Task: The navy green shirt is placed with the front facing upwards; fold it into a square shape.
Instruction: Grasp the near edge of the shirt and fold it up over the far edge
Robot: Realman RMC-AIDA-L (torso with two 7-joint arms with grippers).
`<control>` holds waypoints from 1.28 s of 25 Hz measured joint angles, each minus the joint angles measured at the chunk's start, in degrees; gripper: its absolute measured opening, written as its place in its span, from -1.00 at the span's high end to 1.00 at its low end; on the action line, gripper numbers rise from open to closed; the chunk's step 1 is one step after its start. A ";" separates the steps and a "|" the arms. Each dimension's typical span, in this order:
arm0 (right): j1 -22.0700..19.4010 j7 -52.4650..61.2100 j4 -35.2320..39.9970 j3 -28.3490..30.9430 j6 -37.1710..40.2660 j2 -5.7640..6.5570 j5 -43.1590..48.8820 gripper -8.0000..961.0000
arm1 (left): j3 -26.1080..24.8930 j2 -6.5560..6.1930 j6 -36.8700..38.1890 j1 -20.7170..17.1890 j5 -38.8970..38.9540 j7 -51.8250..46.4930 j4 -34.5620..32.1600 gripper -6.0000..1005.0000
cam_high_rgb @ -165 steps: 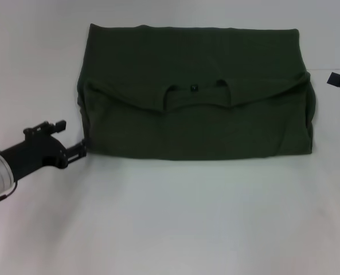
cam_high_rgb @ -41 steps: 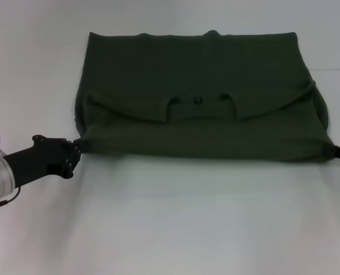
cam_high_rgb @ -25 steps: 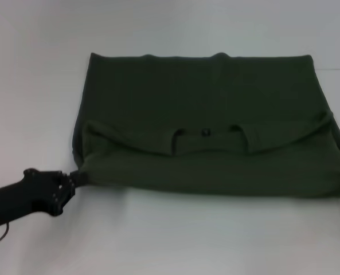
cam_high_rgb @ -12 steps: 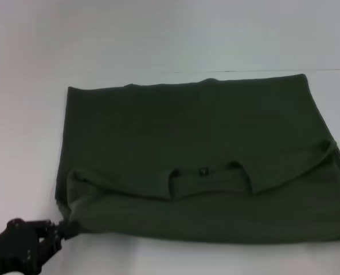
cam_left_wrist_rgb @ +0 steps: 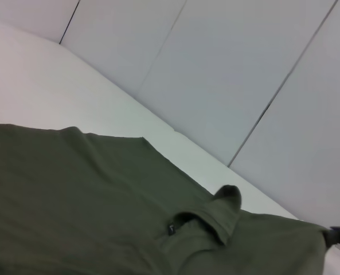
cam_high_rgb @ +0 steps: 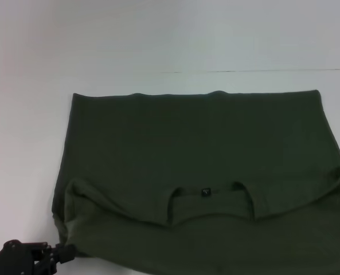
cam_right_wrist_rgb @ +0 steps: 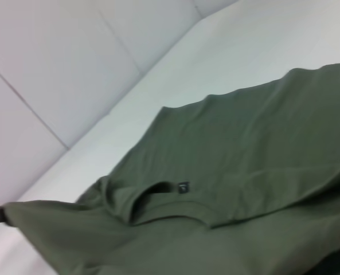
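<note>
Navy green shirt (cam_high_rgb: 198, 166) on bench (cam_high_rgb: 158, 40) folded once, collar showing. Left hand (cam_high_rgb: 59, 254) at 7 o'clock pinches corner; right hand unseen. Squaring fold left.

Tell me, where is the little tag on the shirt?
In the head view, the small dark neck label sits inside the collar, near the middle of the navy green shirt's near side. The left tool pinches the shirt's near left corner.

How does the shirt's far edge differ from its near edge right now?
The navy green shirt's far edge lies flat, straight and single, untouched. The near edge is doubled, with the collar folded back on top, and the left gripper pinches its corner. Both edges run the full width.
</note>
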State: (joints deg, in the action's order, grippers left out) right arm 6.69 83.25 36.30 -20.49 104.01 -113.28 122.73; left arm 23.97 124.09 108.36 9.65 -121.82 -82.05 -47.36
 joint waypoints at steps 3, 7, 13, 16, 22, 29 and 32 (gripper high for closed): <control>-1.47 -0.45 0.11 0.93 2.61 0.01 0.06 0.92 | -0.58 -0.09 0.41 0.04 -0.78 -0.60 -0.46 0.87; -2.29 -1.44 0.12 4.11 4.11 0.14 0.06 0.92 | -1.44 -0.24 0.43 0.37 -1.35 -0.78 -0.61 0.86; 1.88 -1.09 0.06 9.94 3.11 0.59 -0.29 0.92 | -5.36 -1.56 -1.50 4.87 -1.08 -1.05 -0.30 0.85; 5.26 -0.99 -0.31 13.07 0.91 1.04 -0.36 0.92 | -6.42 -2.61 -4.44 8.96 -1.04 -2.33 0.04 0.85; 13.37 -0.88 -1.07 17.25 -7.23 1.11 -0.69 0.92 | -6.02 -3.52 -15.59 18.48 -1.09 -3.64 1.68 0.83; 21.38 -1.73 -6.15 16.76 -23.63 0.71 -1.24 0.92 | -2.74 -2.79 -35.82 27.18 -1.04 -3.70 5.07 0.82; 24.29 -3.06 -8.95 16.27 -31.35 0.33 -1.28 0.92 | -0.76 -1.80 -44.71 29.23 -0.96 -3.56 6.42 0.82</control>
State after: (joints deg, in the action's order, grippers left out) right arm 30.98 80.20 27.35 -4.23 72.66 -112.95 121.44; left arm 23.21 122.29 63.65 38.87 -122.78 -85.60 -40.94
